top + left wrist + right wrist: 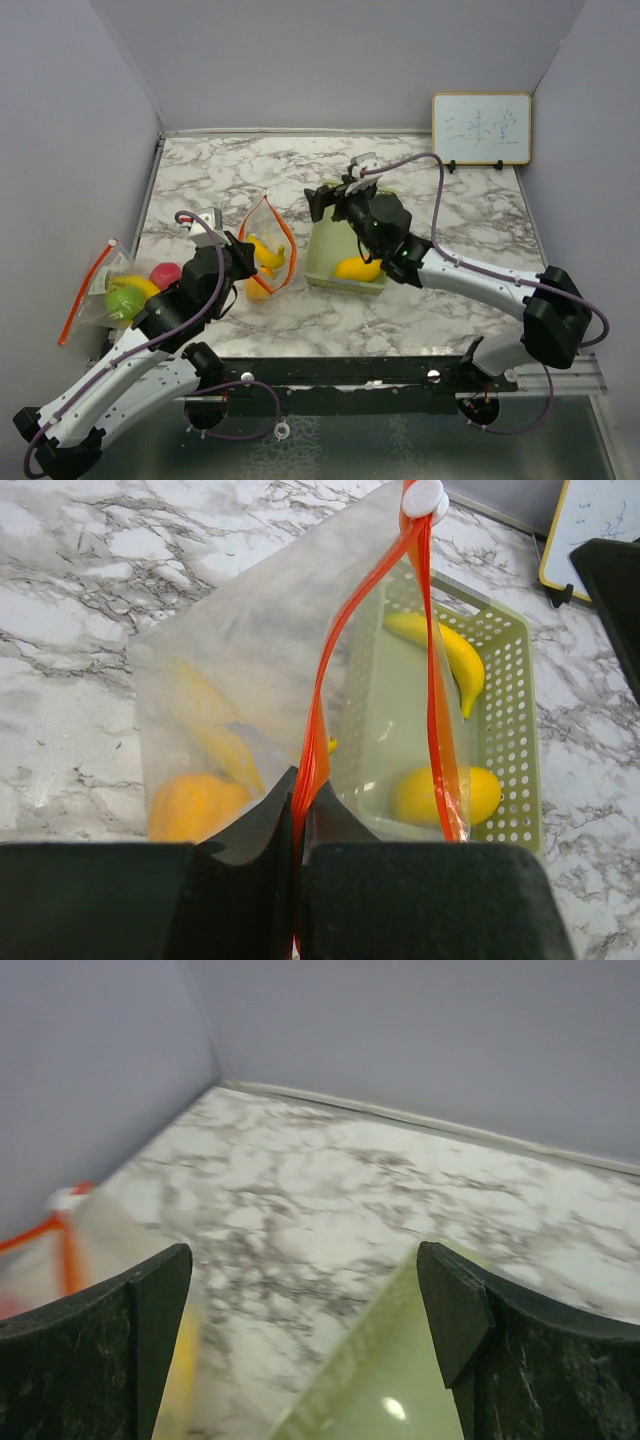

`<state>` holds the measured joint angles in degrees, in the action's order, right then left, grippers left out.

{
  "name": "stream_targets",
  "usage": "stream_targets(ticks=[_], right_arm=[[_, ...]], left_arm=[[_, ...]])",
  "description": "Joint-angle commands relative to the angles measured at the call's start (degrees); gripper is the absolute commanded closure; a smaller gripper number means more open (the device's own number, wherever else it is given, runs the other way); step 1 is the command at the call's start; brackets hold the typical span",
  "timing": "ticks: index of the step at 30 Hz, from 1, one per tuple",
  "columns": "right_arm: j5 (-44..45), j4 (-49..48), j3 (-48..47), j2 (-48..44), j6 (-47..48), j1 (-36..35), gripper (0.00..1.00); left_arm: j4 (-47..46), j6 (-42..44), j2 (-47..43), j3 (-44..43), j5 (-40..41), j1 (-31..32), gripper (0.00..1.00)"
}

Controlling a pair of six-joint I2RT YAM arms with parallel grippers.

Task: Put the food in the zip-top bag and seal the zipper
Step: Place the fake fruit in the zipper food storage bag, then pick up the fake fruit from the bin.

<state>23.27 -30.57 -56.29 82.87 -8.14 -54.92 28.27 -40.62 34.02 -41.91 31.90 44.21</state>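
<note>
The clear zip-top bag (pixel 268 250) with an orange zipper stands open on the marble. My left gripper (pixel 235 262) is shut on its near rim, the orange strip (pixel 305 770) pinched between the jaws. Inside lie a yellow banana (pixel 215 730) and an orange fruit (pixel 195 805). The white slider (pixel 423 497) sits at the far end. My right gripper (pixel 325 200) hangs open and empty over the far left corner of the pale green basket (pixel 335 240); its fingers (pixel 120 1330) stand wide apart. A banana (pixel 445 650) and a round yellow fruit (pixel 358 268) lie in the basket.
A second bag (pixel 85 290) lies at the left edge, holding a green lime (pixel 123 300), a red apple (pixel 165 273) and a yellow fruit. A small whiteboard (pixel 481 128) leans on the back right wall. Grey walls close three sides.
</note>
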Motion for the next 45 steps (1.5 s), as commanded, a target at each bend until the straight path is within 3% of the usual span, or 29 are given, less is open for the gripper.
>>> stream_targets(ticks=[1, 5, 13, 27, 29, 34, 36, 41, 45], right_arm=[[-3.67, 21.32, -5.39, 4.79, 4.16, 9.58, 0.07], [-7.51, 31.75, -11.76, 12.93, 8.37, 13.71, 0.07], [-1.21, 40.59, -20.11, 27.72, 15.74, 17.17, 0.07], [-4.96, 40.47, -19.25, 34.65, 17.57, 23.45, 0.10], [-5.88, 40.50, -18.84, 35.22, 17.02, 23.53, 0.21], [-7.40, 41.14, -17.72, 34.42, 14.47, 23.54, 0.80], [-8.38, 41.36, -17.19, 32.48, 13.09, 23.46, 0.95], [-15.14, 41.55, -15.16, 22.66, 9.02, 23.45, 0.98], [-28.28, 37.10, -10.22, 8.88, 4.16, 23.51, 0.98]], left_arm=[[-0.85, 0.12, -0.95, -0.19, 0.27, -0.22, 1.00], [-1.22, 0.76, -0.68, -0.19, 0.35, -0.29, 1.00], [0.21, 1.01, -1.83, -0.58, 1.58, -0.22, 1.00], [-0.63, 1.31, -0.28, -0.55, 1.63, -0.20, 1.00], [-0.48, 1.36, -0.41, -0.54, 1.72, -0.21, 1.00], [-0.08, 1.24, -0.37, -0.63, 1.94, -0.20, 1.00], [-0.19, 1.24, -0.39, -0.63, 1.79, -0.19, 1.00], [-0.45, 1.02, 0.03, -0.39, 1.44, -0.21, 1.00], [-1.23, 1.00, 0.28, -0.13, 0.77, -0.20, 1.00]])
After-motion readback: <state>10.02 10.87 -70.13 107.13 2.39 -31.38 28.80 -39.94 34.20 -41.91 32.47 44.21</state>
